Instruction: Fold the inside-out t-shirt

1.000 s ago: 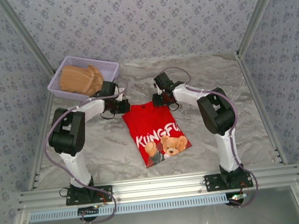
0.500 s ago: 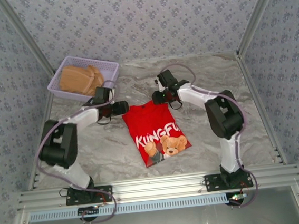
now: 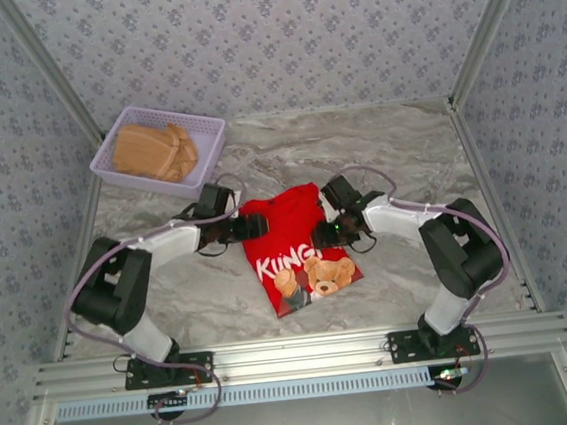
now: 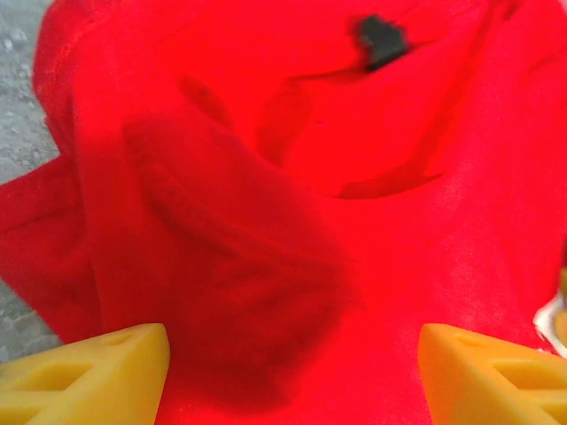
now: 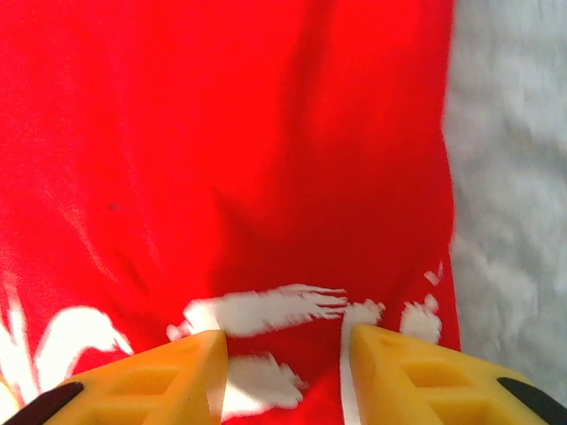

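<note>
The t-shirt (image 3: 291, 237) lies flat mid-table, bright red with white lettering and a bear print facing up. My left gripper (image 3: 254, 225) is at its upper left edge. In the left wrist view the left gripper (image 4: 292, 376) is open wide over rumpled red cloth (image 4: 292, 177), with nothing clamped, and a small black tag (image 4: 381, 40) shows farther off. My right gripper (image 3: 329, 233) sits over the right end of the lettering and hides it. In the right wrist view the right gripper (image 5: 288, 363) has its fingers apart above the white letters (image 5: 266, 310).
A lilac basket (image 3: 109, 171) holding a tan folded garment (image 3: 152, 150) stands at the back left. Bare marble table (image 3: 409, 160) spreads right of the shirt and toward the front. Metal frame rails (image 3: 297, 352) border the near edge.
My left gripper opened, let go of the shirt's upper left edge, and slid nearer over the cloth. My right gripper moved from the collar down onto the lettering.
</note>
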`<state>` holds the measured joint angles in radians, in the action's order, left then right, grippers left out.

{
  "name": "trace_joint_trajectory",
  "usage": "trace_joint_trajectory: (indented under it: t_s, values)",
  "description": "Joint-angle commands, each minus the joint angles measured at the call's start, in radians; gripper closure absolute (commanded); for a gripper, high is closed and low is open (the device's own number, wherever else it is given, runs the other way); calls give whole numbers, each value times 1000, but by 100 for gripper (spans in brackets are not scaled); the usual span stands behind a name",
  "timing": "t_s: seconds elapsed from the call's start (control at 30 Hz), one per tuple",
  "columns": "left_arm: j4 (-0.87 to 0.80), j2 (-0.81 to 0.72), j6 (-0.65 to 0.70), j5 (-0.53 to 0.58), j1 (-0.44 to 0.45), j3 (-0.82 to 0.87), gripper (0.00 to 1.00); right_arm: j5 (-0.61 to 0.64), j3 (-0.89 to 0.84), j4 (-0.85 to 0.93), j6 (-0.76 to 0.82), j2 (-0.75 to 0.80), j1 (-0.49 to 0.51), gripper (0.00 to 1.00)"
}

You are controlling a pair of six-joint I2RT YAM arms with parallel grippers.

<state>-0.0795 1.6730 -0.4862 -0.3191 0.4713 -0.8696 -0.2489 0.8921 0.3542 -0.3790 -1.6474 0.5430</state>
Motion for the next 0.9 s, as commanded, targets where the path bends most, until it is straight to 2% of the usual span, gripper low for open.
trace_joint_trajectory:
  t_s: [0.0,0.13,0.23,0.3,0.43,0.53,0.67,0.87]
  values:
    - [-14,76,36,-27,-4,-85,26,-38,-70,16,-78,75,7,58]
    - [-32,155,59,-50,-4,-179,26,-81,-145,-44,-146,114,67,58]
    - [-100,163,94,-33,-6,-259,25,-48,-123,19,-138,154,90,57]
    - [-111,115,106,-22,-14,-260,25,31,-90,71,-92,204,47,56]
    - [-98,19,106,-11,-57,-215,23,44,-31,39,-33,232,-80,49]
    - [-103,27,103,-17,-98,-212,18,48,41,7,10,152,-148,45]
    - [-146,123,112,-94,-140,-274,17,-4,160,-17,39,-14,-211,39]
    - [-162,216,133,-171,-140,-354,19,-12,285,-17,58,-180,-216,36]
